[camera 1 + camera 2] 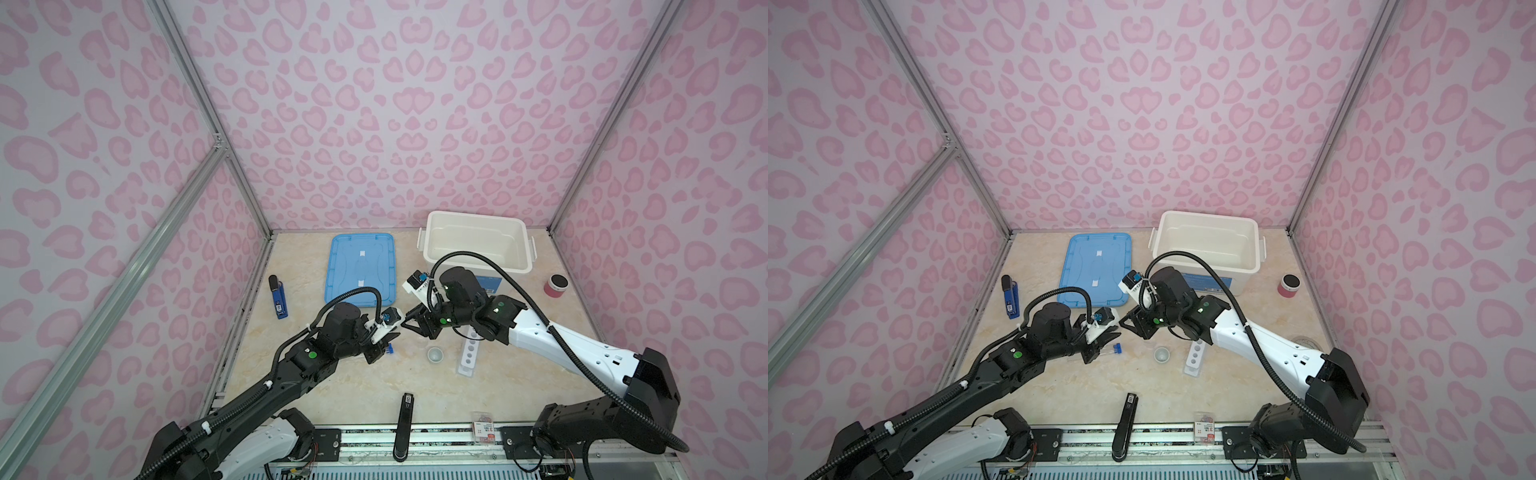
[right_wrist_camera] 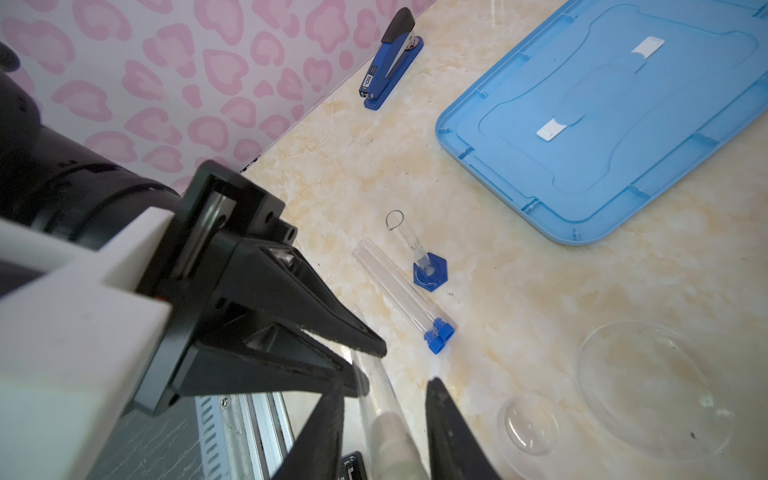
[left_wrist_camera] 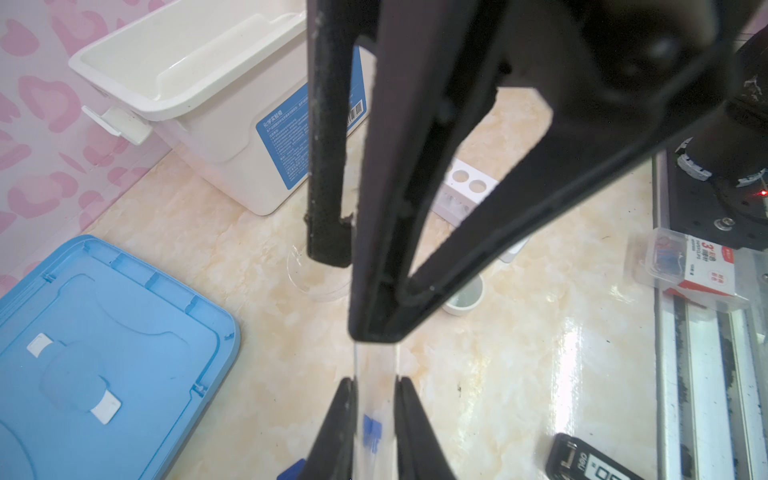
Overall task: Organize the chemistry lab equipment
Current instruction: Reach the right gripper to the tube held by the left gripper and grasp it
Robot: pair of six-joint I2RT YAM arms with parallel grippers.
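Marbled worktop point(image 1: 332, 395), left claw point(image 3: 376, 384) clamped on 1 clear test tube point(image 3: 376, 359), right claw point(image 2: 388, 384) part-open around the same tube.

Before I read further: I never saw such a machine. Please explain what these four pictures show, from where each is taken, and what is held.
Two robot arms, each ending in a two-finger gripper, work on a marbled table. Two pictures come from two cameras above; two come from cameras on the arms' wrists. The left gripper is shut on a clear slim test tube; the right gripper has its jaws around the same tube farther along, small gaps showing. On the table are a flat light-blue plastic lid, an open white plastic box, a white holed rack, a tiny pale cup, two blue-capped clear tubes, a small blue-based glass cylinder, clear round glass dishes, a blue-and-black stapler and a pink black-topped can.
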